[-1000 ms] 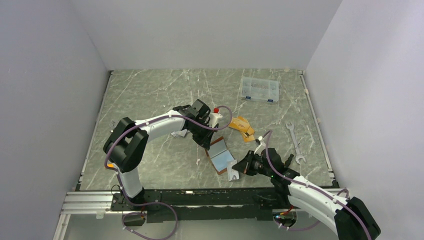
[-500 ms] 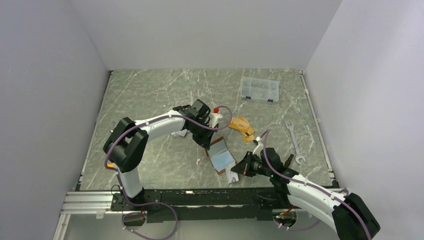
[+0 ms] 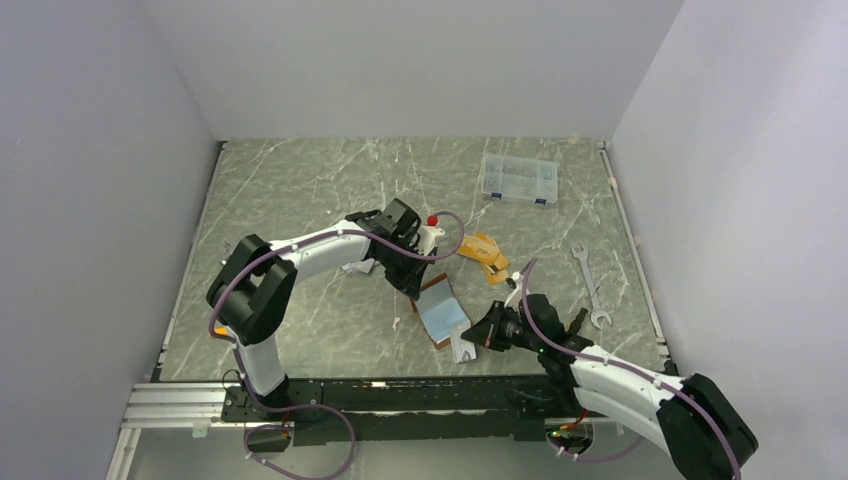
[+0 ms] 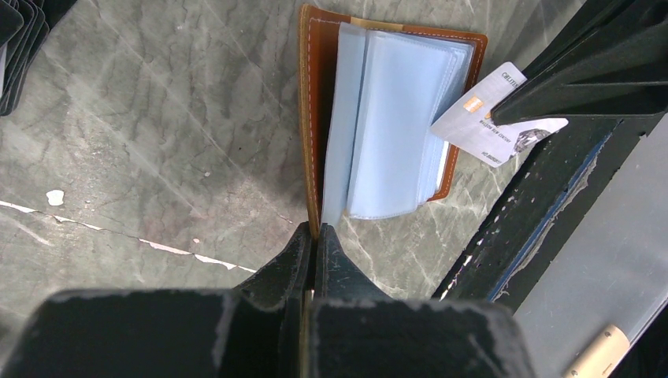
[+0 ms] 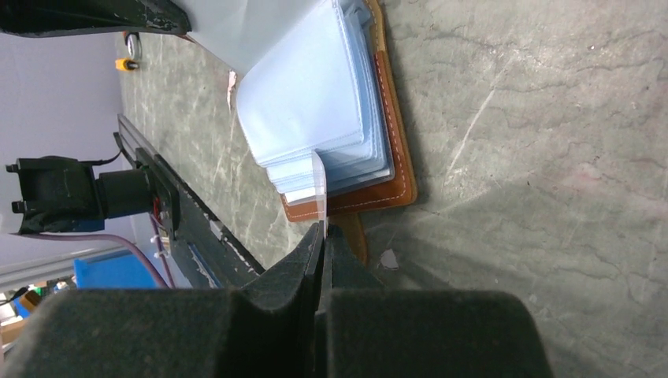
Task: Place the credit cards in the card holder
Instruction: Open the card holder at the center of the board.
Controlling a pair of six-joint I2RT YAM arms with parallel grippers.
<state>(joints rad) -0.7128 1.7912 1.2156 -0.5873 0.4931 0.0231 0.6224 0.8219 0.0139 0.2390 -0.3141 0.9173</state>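
Note:
The card holder [image 3: 443, 312] lies open on the table, brown leather with clear bluish sleeves fanned up. My left gripper [image 3: 415, 286] is shut on the far edge of its leather cover, as the left wrist view [image 4: 313, 229] shows. My right gripper [image 3: 480, 335] is shut on a silver-grey credit card [image 4: 496, 118] and holds it edge-on [image 5: 321, 189], its tip at the near edge of the sleeves [image 5: 323, 102]. Orange-gold cards [image 3: 484, 254] lie to the holder's back right. Black cards [image 4: 14, 47] and a grey pile [image 3: 358, 266] lie beside the left arm.
A clear plastic compartment box [image 3: 517, 179] stands at the back right. A wrench [image 3: 590, 285] lies at the right. A small white object with a red top [image 3: 432, 220] sits by the left wrist. The black front rail [image 3: 400, 385] runs close in front of the holder.
My right gripper has shifted slightly left with the card, closer to the holder's sleeves. The left gripper and the holder have not moved.

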